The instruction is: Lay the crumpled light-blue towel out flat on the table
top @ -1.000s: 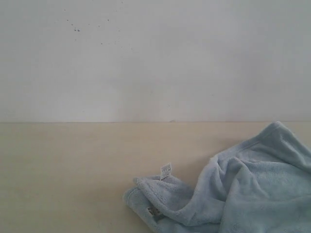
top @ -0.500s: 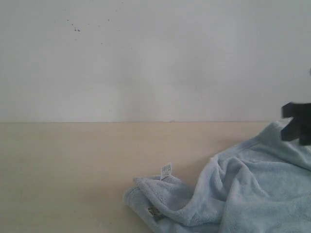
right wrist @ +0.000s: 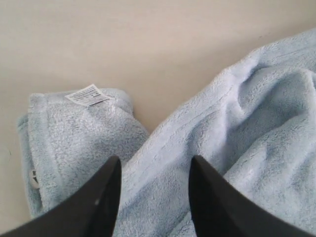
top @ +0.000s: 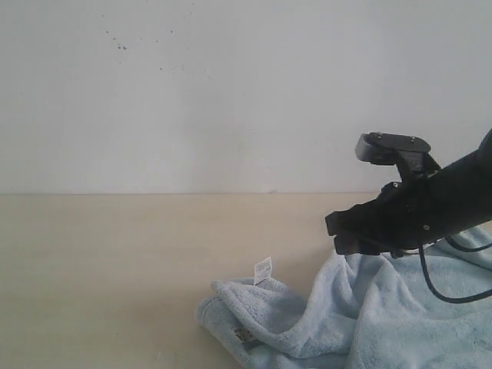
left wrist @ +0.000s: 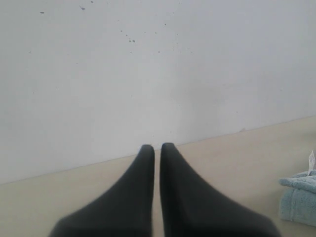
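The pale-blue towel point(top: 361, 315) lies crumpled at the front right of the beige table point(top: 115, 261), its white care tag point(top: 263, 270) standing up on a folded corner. My right gripper point(top: 342, 231) hangs open just above the towel's raised fold; in the right wrist view its fingers straddle a hemmed ridge of the towel point(right wrist: 158, 148) without touching it, with the tag point(right wrist: 88, 95) ahead. My left gripper point(left wrist: 157, 147) is shut and empty, held over bare table facing the wall; it does not show in the exterior view. A towel corner point(left wrist: 298, 197) appears at that wrist view's edge.
A white wall point(top: 231, 92) with a few dark specks stands along the table's far edge. The left half of the table is bare beige surface.
The right arm has swung in from the right edge of the exterior view and now hovers over the towel. The towel has not moved.
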Available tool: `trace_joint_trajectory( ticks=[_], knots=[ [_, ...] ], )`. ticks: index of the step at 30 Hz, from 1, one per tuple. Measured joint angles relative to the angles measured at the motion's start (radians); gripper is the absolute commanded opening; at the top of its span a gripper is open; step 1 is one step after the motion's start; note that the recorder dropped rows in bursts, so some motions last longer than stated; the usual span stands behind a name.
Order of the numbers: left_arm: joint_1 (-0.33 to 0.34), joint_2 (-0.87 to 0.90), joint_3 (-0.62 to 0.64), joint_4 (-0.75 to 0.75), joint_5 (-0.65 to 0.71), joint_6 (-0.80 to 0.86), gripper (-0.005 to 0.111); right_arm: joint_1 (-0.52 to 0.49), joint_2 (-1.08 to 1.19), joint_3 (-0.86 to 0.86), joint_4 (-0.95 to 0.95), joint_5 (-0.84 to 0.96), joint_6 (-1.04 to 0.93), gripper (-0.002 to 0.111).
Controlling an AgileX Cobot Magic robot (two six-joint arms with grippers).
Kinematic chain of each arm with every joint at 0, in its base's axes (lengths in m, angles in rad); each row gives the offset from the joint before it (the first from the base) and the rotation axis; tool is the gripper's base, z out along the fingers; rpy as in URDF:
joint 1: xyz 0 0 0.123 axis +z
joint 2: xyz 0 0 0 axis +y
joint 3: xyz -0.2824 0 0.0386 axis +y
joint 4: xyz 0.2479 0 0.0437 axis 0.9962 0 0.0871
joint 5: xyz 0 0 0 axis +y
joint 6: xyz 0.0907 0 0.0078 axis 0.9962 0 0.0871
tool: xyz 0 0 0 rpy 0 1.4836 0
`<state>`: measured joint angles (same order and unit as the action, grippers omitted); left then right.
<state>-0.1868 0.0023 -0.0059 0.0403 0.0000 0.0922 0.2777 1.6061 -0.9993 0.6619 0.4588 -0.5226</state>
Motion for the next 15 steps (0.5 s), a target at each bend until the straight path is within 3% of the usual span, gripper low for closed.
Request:
trace_joint_trajectory(
  ticks=[6,15],
  knots=[
    [0.0,0.0,0.0,0.0,0.0,0.0,0.004,-0.053,0.0,0.0,-0.014,0.045,0.001,0.042],
    [0.0,0.0,0.0,0.0,0.0,0.0,0.004,-0.255,-0.083,0.0,-0.072,0.058,0.0,0.042]
  ],
)
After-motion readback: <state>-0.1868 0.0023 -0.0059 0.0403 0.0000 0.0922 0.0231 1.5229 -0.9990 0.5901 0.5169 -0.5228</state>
